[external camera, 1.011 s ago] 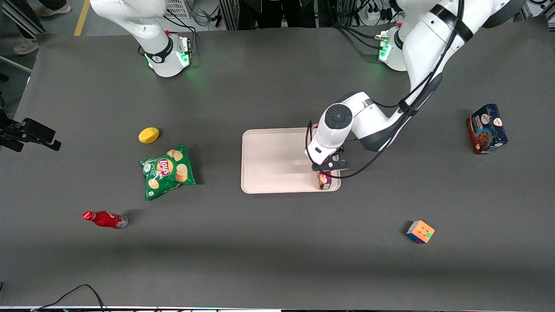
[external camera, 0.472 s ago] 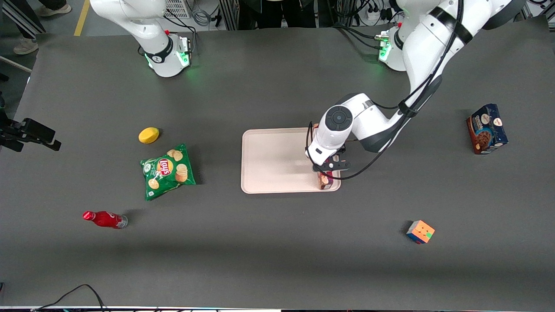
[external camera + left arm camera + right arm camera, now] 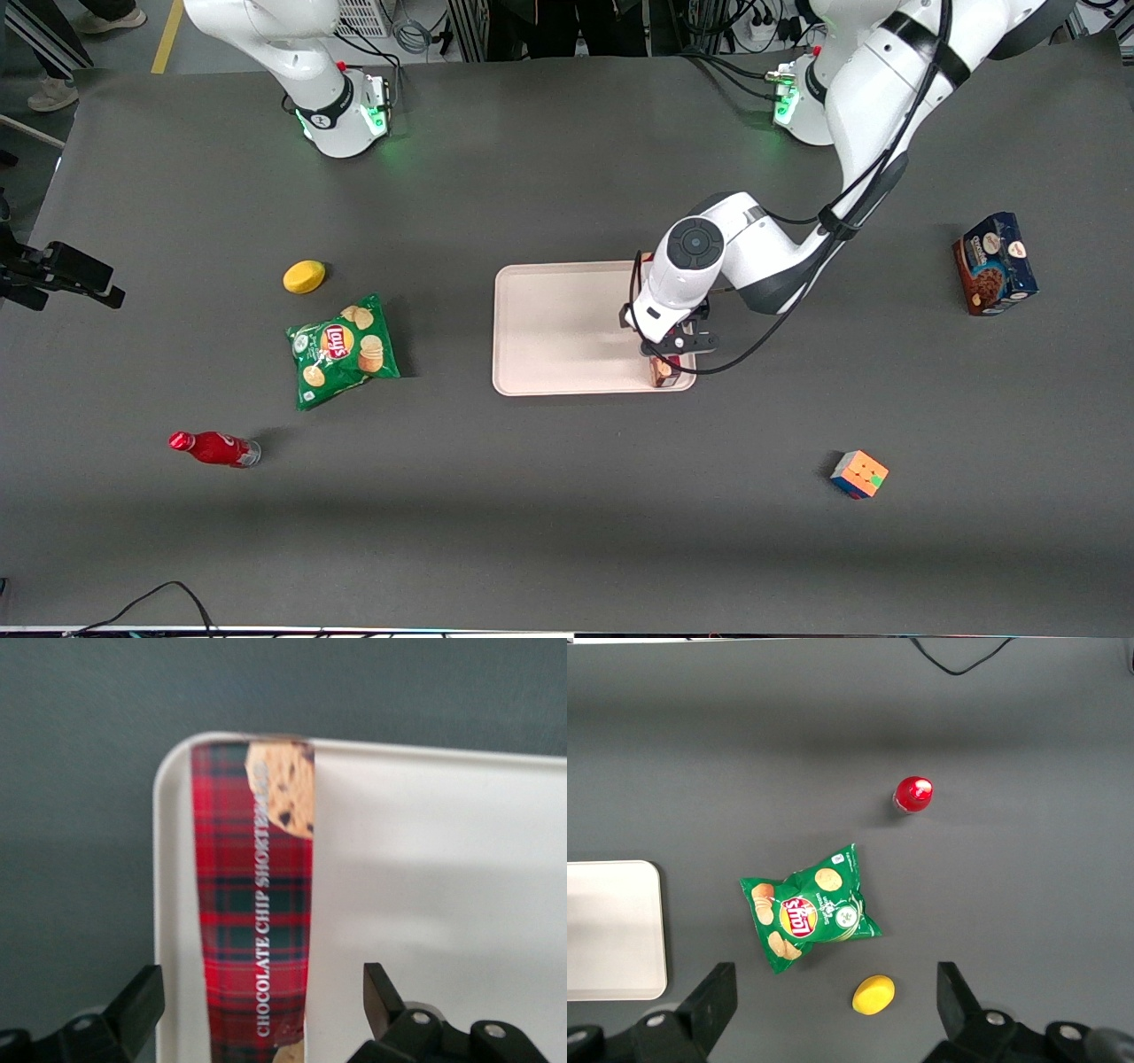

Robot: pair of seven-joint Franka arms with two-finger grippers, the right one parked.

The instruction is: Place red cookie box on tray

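Your left gripper [image 3: 257, 1010] has let go. In the wrist view its two fingers [image 3: 133, 1005] stand wide apart with clear gaps on both sides of the red cookie box [image 3: 255, 904], touching neither face. The box lies flat inside the tray [image 3: 443, 886], running along the tray's edge on the working arm's side, with one end reaching the tray's rounded corner. In the front view the gripper [image 3: 671, 350] hangs directly over that box [image 3: 663, 372], which sits at the tray's [image 3: 549, 328] corner nearest the front camera on the working arm's side.

Against the two earlier front pictures, the wrist has stayed in about the same place, only slightly higher, and about as much of the box shows under the gripper. The box itself has not shifted on the tray; its visible end sits at the same corner as a second ago. I judge this to be the start of the retreat after release.

That means the placement looks done: the box rests wholly within the rim, as far as the pictures show. What remains for you is a clean lift straight up, so the open fingers do not drag the box's long sides and nudge it over the low rim beside it.
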